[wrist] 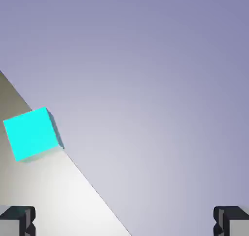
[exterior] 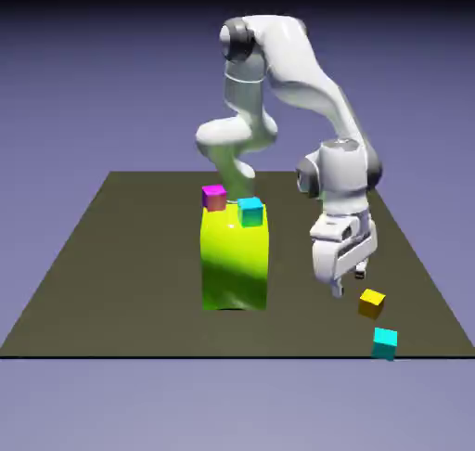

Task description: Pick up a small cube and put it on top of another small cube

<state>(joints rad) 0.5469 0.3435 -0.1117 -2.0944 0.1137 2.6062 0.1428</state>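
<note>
The tall block (exterior: 235, 264) stood on the table (exterior: 130, 291), yellow-green and far bigger than any of the cubes. One small cyan cube (exterior: 250, 212) showed at its top, toward the exterior view's right, and the magenta cube (exterior: 214, 198) showed at the top toward the exterior view's left. Both seemed to rest on the block, though from that angle it was hard to be sure of the magenta one.

The other small cyan cube (exterior: 385, 343) was down on the table, well apart from the block on the exterior view's right and closer to the camera than the block, right at the table's near edge. The yellow cube (exterior: 371, 303) was also on the block's right side in that view, tilted in outline and near the low cyan cube, a little farther from the camera.

The arm (exterior: 297, 59) reached out to the exterior view's right of the block, and the gripper (exterior: 349, 283) hung there with its fingers pointing down, near the yellow cube. Its fingers were wide apart, holding nothing. In the hand view, a cyan cube lay off to the left, its top face bright, overlapping the line of the table's edge.
</note>
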